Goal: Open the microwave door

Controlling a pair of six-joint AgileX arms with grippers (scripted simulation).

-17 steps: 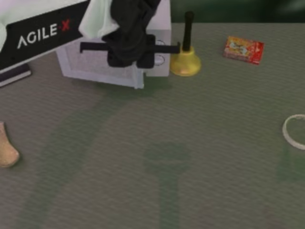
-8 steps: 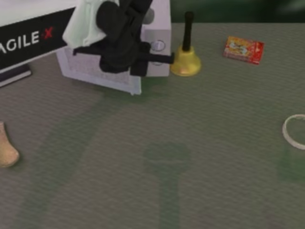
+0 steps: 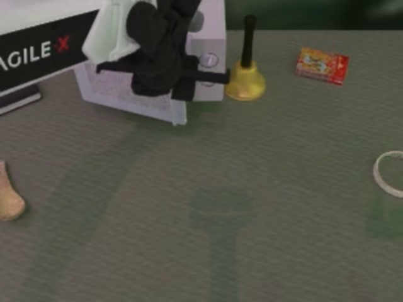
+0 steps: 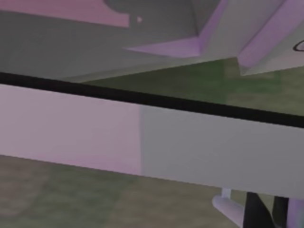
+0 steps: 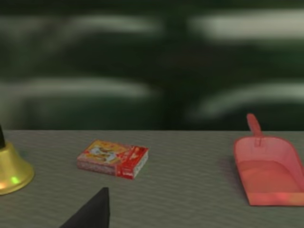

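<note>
**Left gripper at the microwave door, door swung part way out**

The left gripper (image 3: 165, 74) sits over the front of the microwave (image 3: 211, 38), at the far left of the surface (image 3: 252, 207). Its black body covers the jaws in the top view, and the left wrist view shows only white panels and a dark strip close up, so I cannot tell whether the jaws are apart, together or clamped on the handle.

The microwave door (image 3: 135, 104) stands angled away from the oven's front: its free edge, nearest the middle of the surface, juts out toward the viewer, while the other end stays close to the body. A round grey knob (image 3: 208, 60) shows on the panel just right of the gripper.

Just beside the microwave on its right stands a brass bell (image 3: 245, 80) with a black handle. Further right lies a red card box (image 3: 322, 65). A white ring (image 3: 388, 173) lies at the right edge, a tan object (image 3: 9, 195) at the left edge.

The right arm is parked out of the top view; its wrist view shows one dark fingertip (image 5: 92, 213), the bell, the card box and a red dustpan (image 5: 268, 168).
</note>
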